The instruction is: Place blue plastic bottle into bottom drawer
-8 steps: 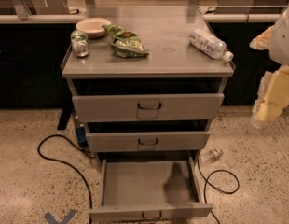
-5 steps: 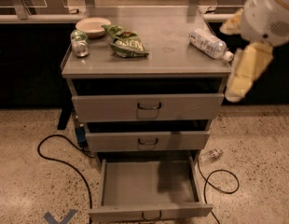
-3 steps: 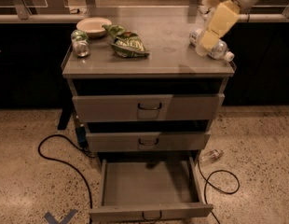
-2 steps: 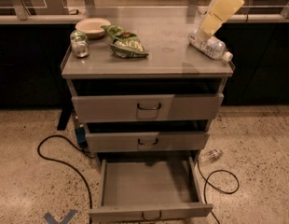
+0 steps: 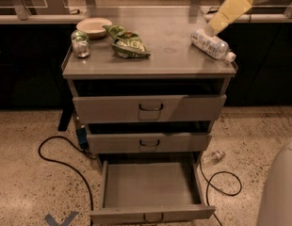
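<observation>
The blue plastic bottle (image 5: pixel 211 44) lies on its side at the right end of the grey cabinet top (image 5: pixel 169 55), white cap toward the front right corner. My gripper (image 5: pixel 211 29), pale yellow, reaches down from the upper right, with its tip above the bottle's rear end; I cannot tell whether it touches. The bottom drawer (image 5: pixel 150 213) is pulled wide open at floor level and nothing lies in it. The two drawers above are slightly ajar.
On the top's left stand a small shiny can with a green top (image 5: pixel 80 44), a pale bowl (image 5: pixel 93 26) and a green snack bag (image 5: pixel 128 44). A tiny clear bottle (image 5: pixel 213 157) and black cables (image 5: pixel 61 161) lie on the speckled floor. My pale body (image 5: pixel 280 187) fills the lower right.
My arm has swung from beside the cabinet's right side up and over the top, ending above the bottle. The bottle and drawers have not moved.
</observation>
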{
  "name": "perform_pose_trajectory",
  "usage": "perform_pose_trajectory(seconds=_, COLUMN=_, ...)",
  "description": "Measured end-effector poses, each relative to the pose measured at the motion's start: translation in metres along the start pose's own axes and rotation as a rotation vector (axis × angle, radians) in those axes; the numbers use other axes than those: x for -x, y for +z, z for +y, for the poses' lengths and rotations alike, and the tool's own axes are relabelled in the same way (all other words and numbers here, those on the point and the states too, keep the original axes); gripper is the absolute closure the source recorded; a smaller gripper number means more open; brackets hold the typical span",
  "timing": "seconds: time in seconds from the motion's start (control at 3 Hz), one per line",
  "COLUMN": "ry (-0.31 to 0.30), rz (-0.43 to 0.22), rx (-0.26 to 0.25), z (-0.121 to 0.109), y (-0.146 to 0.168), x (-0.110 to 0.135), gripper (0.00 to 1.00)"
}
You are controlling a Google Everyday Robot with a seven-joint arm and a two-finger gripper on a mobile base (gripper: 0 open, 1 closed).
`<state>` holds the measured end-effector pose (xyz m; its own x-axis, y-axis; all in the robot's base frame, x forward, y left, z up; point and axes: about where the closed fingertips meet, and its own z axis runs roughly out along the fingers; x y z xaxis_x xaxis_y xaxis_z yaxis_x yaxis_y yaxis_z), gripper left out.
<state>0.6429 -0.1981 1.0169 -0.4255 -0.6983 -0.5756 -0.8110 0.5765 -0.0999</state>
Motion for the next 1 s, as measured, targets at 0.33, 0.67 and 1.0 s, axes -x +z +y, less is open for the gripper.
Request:
perform_pose_trajectory(seconds=0.33, ry=0.046, rz=-0.014, rx=-0.014, z=-0.012, y=0.006, x=0.002, gripper=0.00)
perform_pose_trajectory(seconds=0.67, ry=0.046, rz=-0.014, rx=-0.014, z=-0.012, y=0.006, x=0.002, gripper=0.00)
perform_pose_trajectory(seconds=1.0, ry=0.074, rz=-0.056, rx=-0.008, z=-0.029, y=0.019, x=0.008, gripper=0.00)
